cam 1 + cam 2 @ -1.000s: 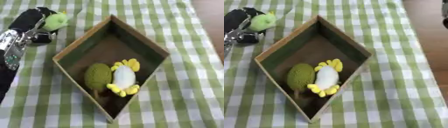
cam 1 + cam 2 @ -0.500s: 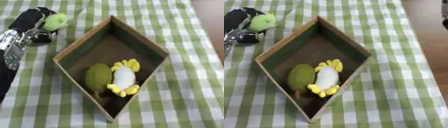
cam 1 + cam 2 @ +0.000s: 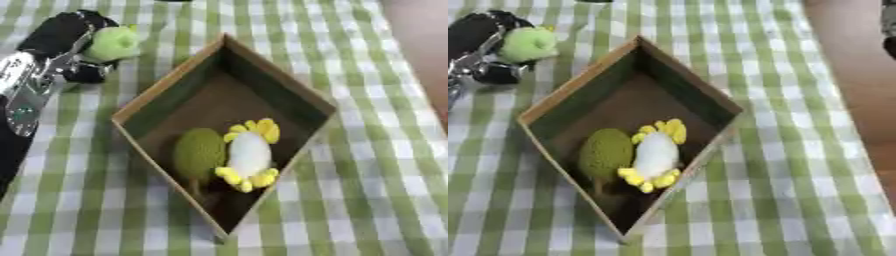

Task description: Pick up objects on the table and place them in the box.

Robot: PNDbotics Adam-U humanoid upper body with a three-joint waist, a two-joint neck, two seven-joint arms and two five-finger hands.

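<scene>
Fingers of the left hand are curled round a light green round object in the left eye view, near the table's far left corner, with the black and silver arm running down the left edge. The object sits at the hand's right side, just beside the far left wall of the box but still outside it, over the green and white checked tablecloth. Against the picture of a second ago, hand and object lie a little nearer that wall; the shift is slight, and the whole picture has moved very little. The box stands with one corner toward the table's near edge and one toward the far edge, unchanged. Inside it, toward the near corner, a dark green oval object lies touching a white object with yellow ends, both as they lay before. In the right eye view the same left hand shows at the upper left corner, its fingers wrapped about the light green round object, which is apart from the box rim by a narrow strip of cloth. The two things in the box rest by its two near walls, not moved. The right hand shows only a little, at the upper right edge of the right eye view.
</scene>
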